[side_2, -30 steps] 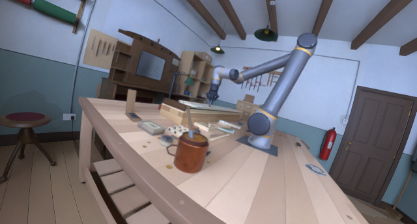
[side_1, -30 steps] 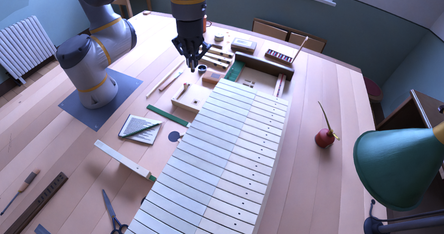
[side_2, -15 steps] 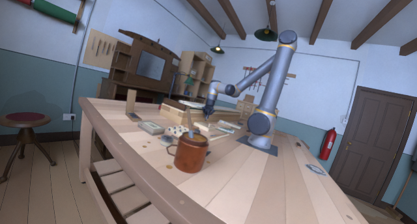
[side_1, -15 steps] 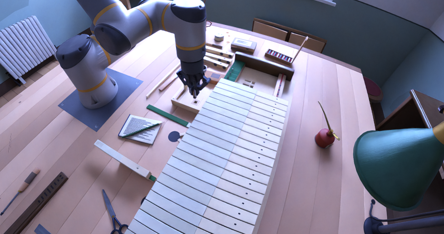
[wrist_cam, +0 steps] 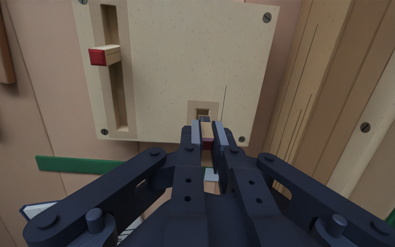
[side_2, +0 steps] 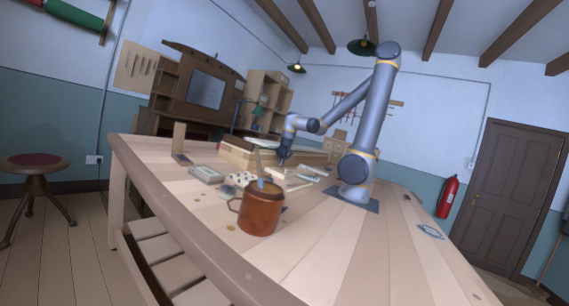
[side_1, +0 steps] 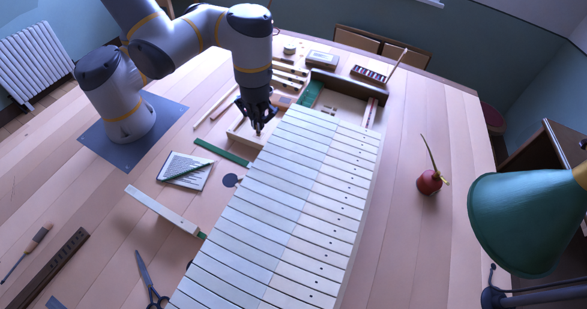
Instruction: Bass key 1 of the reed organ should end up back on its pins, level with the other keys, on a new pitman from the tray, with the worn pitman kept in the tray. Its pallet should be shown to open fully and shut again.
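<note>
Most of a small wooden pitman (wrist_cam: 206,132) with a dark red end is hidden between my fingers; it is held by my closed gripper (wrist_cam: 206,135) (side_1: 258,129) directly over the small square socket (wrist_cam: 202,112) of the pale tray (side_1: 248,133). A second pitman (wrist_cam: 104,55), red-tipped, stands upright in the tray's long slot on the far side. The tray sits on the bench against the bass end of the keyboard (side_1: 287,192). A loose key (side_1: 164,211) lies on the bench to the left of the keys, with a green felt end.
Behind the tray, the open organ action (side_1: 340,102) and several wooden blocks (side_1: 289,75) crowd the bench. A green ruler (side_1: 221,152), a booklet with a pencil (side_1: 185,171), scissors (side_1: 148,282) and a red oil can (side_1: 429,180) lie around the keyboard.
</note>
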Controlling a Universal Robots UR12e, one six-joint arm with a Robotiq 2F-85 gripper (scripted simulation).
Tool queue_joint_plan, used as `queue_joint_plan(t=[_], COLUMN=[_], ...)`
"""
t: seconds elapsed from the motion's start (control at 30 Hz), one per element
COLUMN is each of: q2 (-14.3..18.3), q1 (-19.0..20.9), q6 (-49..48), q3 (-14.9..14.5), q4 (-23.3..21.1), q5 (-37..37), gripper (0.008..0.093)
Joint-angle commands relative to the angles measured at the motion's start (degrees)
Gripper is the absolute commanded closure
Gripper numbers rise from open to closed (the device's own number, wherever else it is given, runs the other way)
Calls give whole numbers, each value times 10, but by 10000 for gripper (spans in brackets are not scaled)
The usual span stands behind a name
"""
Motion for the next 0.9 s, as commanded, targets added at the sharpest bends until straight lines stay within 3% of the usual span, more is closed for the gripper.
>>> queue_joint_plan(t=[0.0, 0.87], q2=[0, 23], q1=[0, 0], q6=[0, 0], q3=[0, 8], q4=[-1, -32], q5=[0, 0], gripper=[934, 934])
